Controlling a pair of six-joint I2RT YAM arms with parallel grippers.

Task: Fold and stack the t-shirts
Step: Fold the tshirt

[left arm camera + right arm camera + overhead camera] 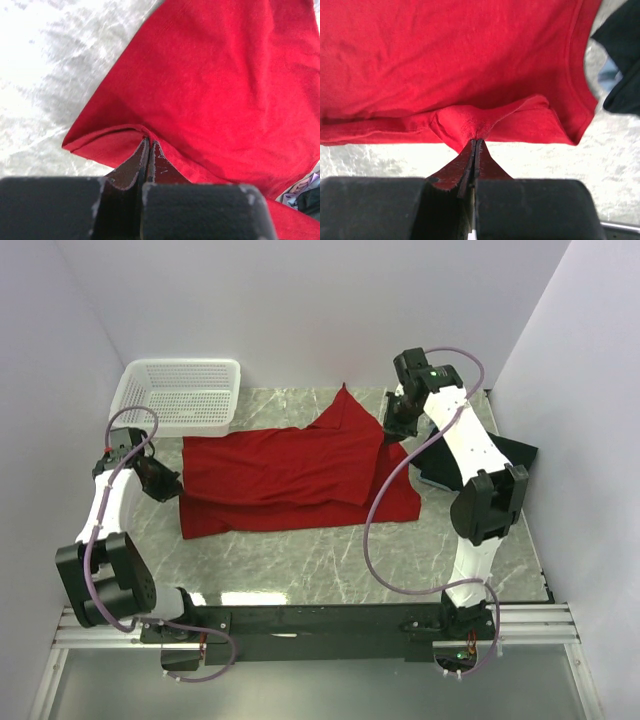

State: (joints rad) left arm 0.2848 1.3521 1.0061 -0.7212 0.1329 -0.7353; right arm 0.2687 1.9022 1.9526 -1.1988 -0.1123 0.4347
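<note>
Top external: red t-shirt (pixel 290 475) lies part-folded on the table (pixel 300 560). Edges clamped by left gripper (pixel 149 146) and right gripper (pixel 476 142) (2 pinches). Likely light, limp; grip hems near corners.

A: How many shirts do you count?
B: Two: one red t-shirt (pixel 290 475) and one black t-shirt (pixel 515 452).
A: And baskets?
B: Only one white basket (pixel 185 363).
A: The arms?
B: Two, the left arm (pixel 105 505) and the right arm (pixel 465 435). There are two grippers also, the left gripper (pixel 148 142) and the right gripper (pixel 476 141).
A: Tables?
B: One table (pixel 300 560).
</note>
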